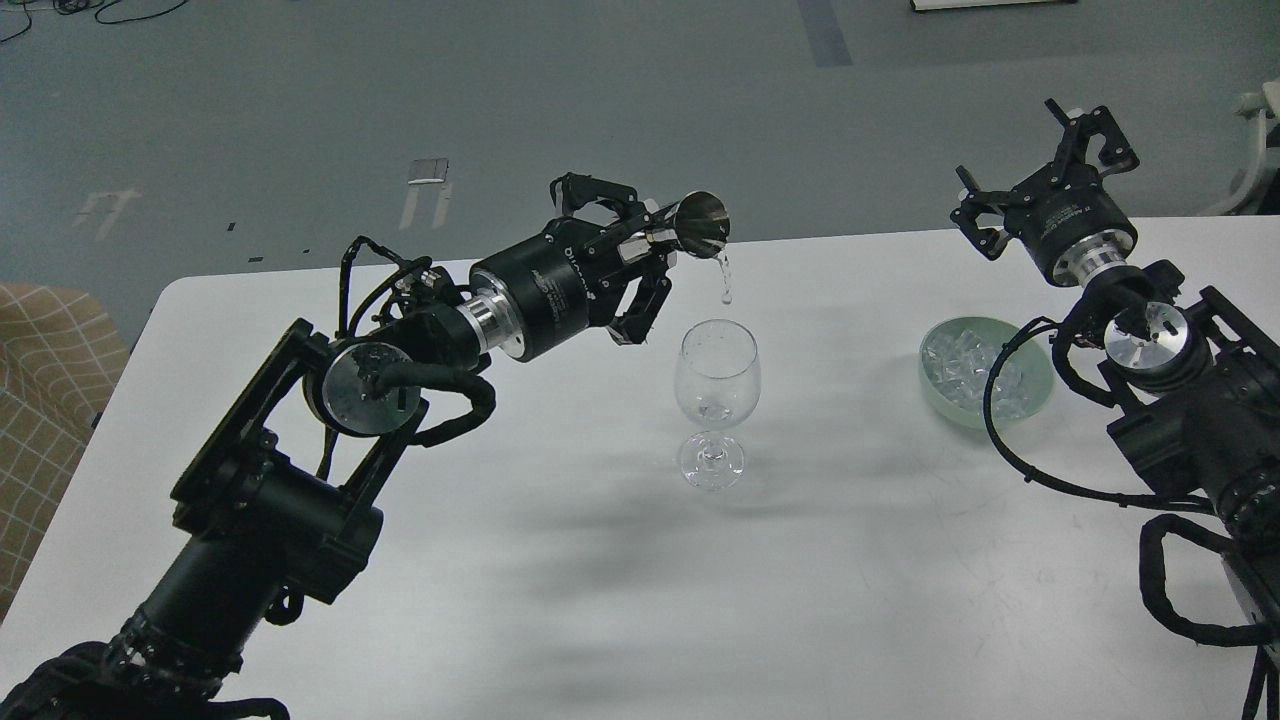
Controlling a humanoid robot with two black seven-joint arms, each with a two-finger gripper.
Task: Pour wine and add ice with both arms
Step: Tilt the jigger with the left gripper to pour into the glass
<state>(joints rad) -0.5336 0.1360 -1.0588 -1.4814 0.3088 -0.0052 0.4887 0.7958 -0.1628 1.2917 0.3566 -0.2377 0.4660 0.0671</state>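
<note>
Left gripper clamped on tilted steel cup; clear liquid falling toward wine glass upright on table. Right gripper raised, fingers apart, empty. Ice in pale green bowl, right of glass.

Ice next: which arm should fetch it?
Right. The right gripper is open and empty near the bowl of ice. The left gripper is busy tipping a metal cup over the wine glass.
</note>
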